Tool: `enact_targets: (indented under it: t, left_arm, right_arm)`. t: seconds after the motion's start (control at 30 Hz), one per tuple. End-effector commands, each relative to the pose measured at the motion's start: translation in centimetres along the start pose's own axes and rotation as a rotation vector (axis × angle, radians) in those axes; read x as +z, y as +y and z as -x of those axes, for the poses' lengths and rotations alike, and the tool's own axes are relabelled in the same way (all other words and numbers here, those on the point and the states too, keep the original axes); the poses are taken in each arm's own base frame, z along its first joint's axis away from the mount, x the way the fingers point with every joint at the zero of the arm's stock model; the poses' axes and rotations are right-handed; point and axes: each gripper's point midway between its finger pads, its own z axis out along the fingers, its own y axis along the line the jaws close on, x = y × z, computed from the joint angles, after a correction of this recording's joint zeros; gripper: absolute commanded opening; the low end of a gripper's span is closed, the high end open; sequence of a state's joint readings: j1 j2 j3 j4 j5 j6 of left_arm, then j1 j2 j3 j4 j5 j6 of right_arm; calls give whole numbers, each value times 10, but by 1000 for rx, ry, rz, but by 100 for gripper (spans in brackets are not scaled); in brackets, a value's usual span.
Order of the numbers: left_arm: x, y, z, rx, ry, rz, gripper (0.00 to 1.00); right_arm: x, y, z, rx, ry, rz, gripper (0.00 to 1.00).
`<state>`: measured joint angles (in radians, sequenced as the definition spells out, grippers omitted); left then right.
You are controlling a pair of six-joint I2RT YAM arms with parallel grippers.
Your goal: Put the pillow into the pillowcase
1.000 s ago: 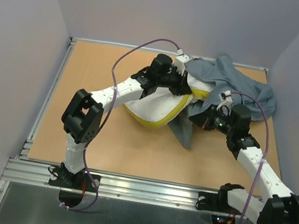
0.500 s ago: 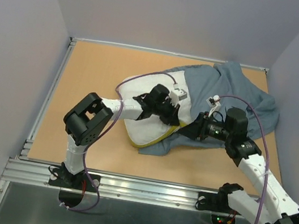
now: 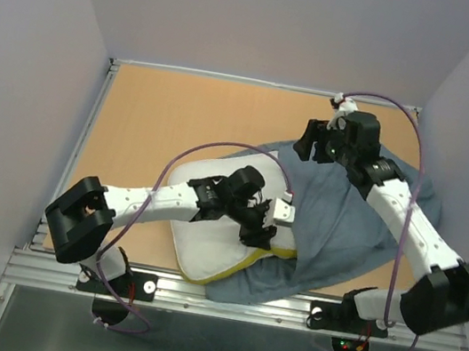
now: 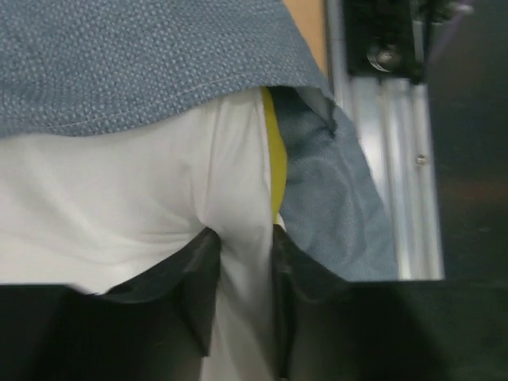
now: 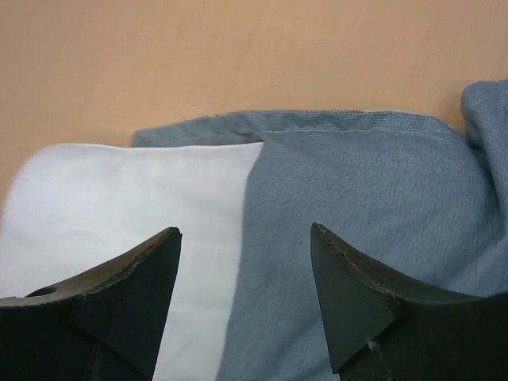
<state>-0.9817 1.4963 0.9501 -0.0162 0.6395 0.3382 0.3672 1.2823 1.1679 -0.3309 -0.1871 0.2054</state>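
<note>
The white pillow (image 3: 196, 241) lies near the table's front edge, its yellow underside showing along the near side. Its right part is inside the blue-grey pillowcase (image 3: 344, 221), which spreads to the right. My left gripper (image 3: 262, 234) sits at the case's mouth. In the left wrist view its fingers (image 4: 198, 270) pinch a fold of the pillow (image 4: 119, 190) under the pillowcase (image 4: 143, 55) hem. My right gripper (image 3: 310, 141) hovers open over the far edge. In the right wrist view the gripper (image 5: 246, 230) holds nothing above the pillow (image 5: 119, 190) and pillowcase (image 5: 357, 198).
A bare wooden table (image 3: 163, 118) stretches to the left and back. An aluminium rail (image 3: 223, 298) runs along the near edge, close under the pillow. Grey walls enclose three sides. Purple cables loop over both arms.
Pillow and case slid toward the near edge with my left gripper. My right gripper let go of the cloth, opened and swung up to the far side.
</note>
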Motion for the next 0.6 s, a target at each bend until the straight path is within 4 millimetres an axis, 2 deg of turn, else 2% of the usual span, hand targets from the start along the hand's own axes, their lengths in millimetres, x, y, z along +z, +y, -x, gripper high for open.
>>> enact_targets:
  t: [0.0,0.03,0.07,0.1,0.13,0.17,0.2,0.27,0.3,0.33,0.4,0.43,0.53,0.57]
  left_arm:
    - [-22,-21,0,153,70,-54,58]
    - [-32,-16,11,173,52,-16,62]
    - [-42,-11,16,166,43,8,65]
    - [-57,5,22,143,9,53,68]
    - [-75,13,38,106,-48,105,72]
    - [-87,26,47,84,-94,149,74]
    - [-109,49,49,34,-128,217,75]
    - [-132,67,56,-2,-157,276,75]
    - [-141,74,50,-35,-147,297,75]
    - [-156,90,43,-71,-149,345,75]
    - [-169,103,29,-121,-142,391,75]
    - [-177,112,16,-159,-133,422,75]
    - [-186,123,-1,-222,-132,462,75]
    - [-188,127,-12,-251,-125,473,76]
  right_arm:
    - [41,-22,0,-137,73,-52,72]
    - [51,-20,12,-157,63,-38,72]
    - [61,-19,14,-176,73,-20,71]
    - [82,-24,-1,-173,125,-11,71]
    - [91,-24,2,-172,128,-5,71]
    - [98,-21,17,-210,104,9,70]
    - [115,-23,6,-215,140,30,70]
    - [127,-21,3,-244,155,60,70]
    - [132,-16,6,-285,150,80,71]
    - [141,-18,-3,-300,173,90,73]
    - [150,-13,-7,-346,184,118,75]
    - [157,-14,-16,-353,208,122,75]
    - [165,-8,-31,-393,241,169,75]
    - [170,-4,-41,-417,263,190,75]
